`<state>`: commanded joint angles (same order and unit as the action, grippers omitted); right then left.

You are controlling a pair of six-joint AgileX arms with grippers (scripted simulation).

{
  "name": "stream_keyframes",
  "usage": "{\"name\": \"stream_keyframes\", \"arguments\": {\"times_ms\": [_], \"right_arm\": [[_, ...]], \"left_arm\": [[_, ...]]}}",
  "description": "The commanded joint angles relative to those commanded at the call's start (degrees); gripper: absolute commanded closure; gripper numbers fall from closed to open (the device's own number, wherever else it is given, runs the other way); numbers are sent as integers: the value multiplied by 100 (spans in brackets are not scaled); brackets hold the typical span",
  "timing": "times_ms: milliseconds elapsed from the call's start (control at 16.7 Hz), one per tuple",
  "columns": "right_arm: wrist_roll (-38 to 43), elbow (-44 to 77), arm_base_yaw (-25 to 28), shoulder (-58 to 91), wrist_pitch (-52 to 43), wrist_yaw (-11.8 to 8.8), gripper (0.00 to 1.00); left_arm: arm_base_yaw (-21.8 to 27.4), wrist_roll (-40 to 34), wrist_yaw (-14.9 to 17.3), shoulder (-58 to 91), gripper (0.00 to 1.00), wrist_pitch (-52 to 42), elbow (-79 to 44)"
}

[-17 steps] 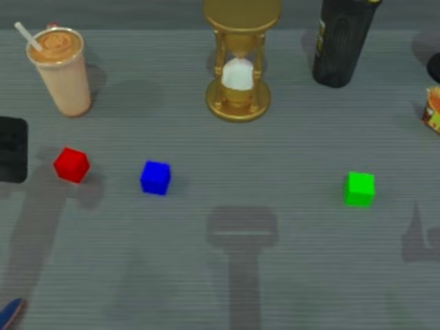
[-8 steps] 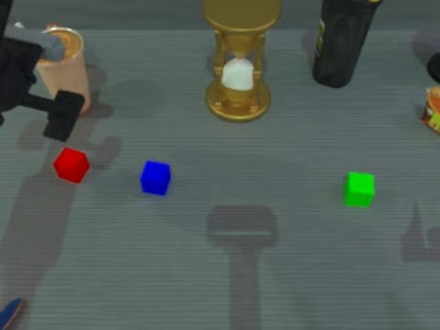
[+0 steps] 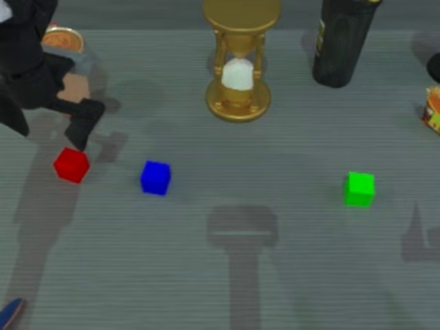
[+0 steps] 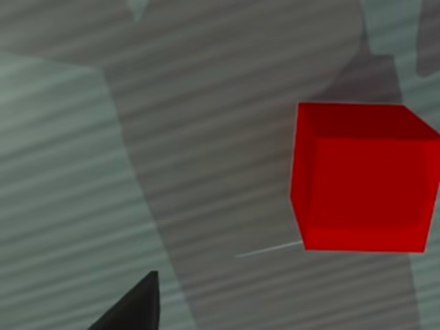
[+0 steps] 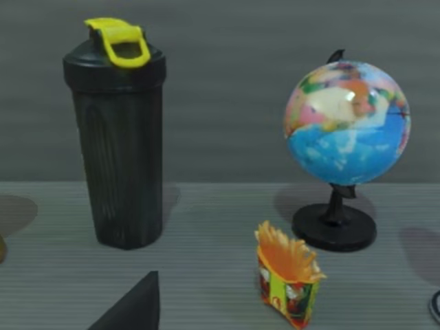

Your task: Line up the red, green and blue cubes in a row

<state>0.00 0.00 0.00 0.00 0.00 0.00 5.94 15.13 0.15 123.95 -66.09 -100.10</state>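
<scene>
The left arm reaches in from the top view's upper left corner, and its left gripper [image 3: 77, 130] hangs just above and behind the red cube [image 3: 71, 165], on the table's [image 3: 275, 275] left side. From overhead both dark fingers are plain, pointing down toward the cube; the jaws stand wide open, and nothing is seen held. In the left wrist view the red cube [image 4: 361, 179] fills much of the picture, sitting flat on the ribbed grey surface inside the arm's shadow, with a dark fingertip [image 4: 134, 306] showing at the edge, apart from the cube.

The cubes have no long axis (they are equal-sided), but each sits slightly turned against the table's ribs. The blue cube [image 3: 155, 177] lies just right of the red one, apart from it. The green cube [image 3: 359, 188] sits well apart on the right side, a little nearer the front edge than the other two.

Behind the cubes stand a gold hourglass [image 3: 239, 62], a black shaker bottle [image 3: 340, 41], and an iced drink cup [image 3: 65, 51] partly hidden by the left arm.

The right arm is out of the top view; its wrist view looks at the bottle [image 5: 122, 137], a globe [image 5: 347, 124] and a fries carton [image 5: 287, 283].
</scene>
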Motion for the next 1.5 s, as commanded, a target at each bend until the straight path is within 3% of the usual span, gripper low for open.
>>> {"name": "stream_keyframes", "arguments": {"times_ms": [420,840,1140,1500], "right_arm": [[0,0,0,0,0,0,0],[0,0,0,0,0,0,0],[0,0,0,0,0,0,0],[0,0,0,0,0,0,0]], "left_arm": [[-21,8,0,37,0,99,76],[-8,18,6,598,0,1567,942],[-8,19,7,675,0,1708,1038],[-8,19,7,675,45,1708,1038]]}}
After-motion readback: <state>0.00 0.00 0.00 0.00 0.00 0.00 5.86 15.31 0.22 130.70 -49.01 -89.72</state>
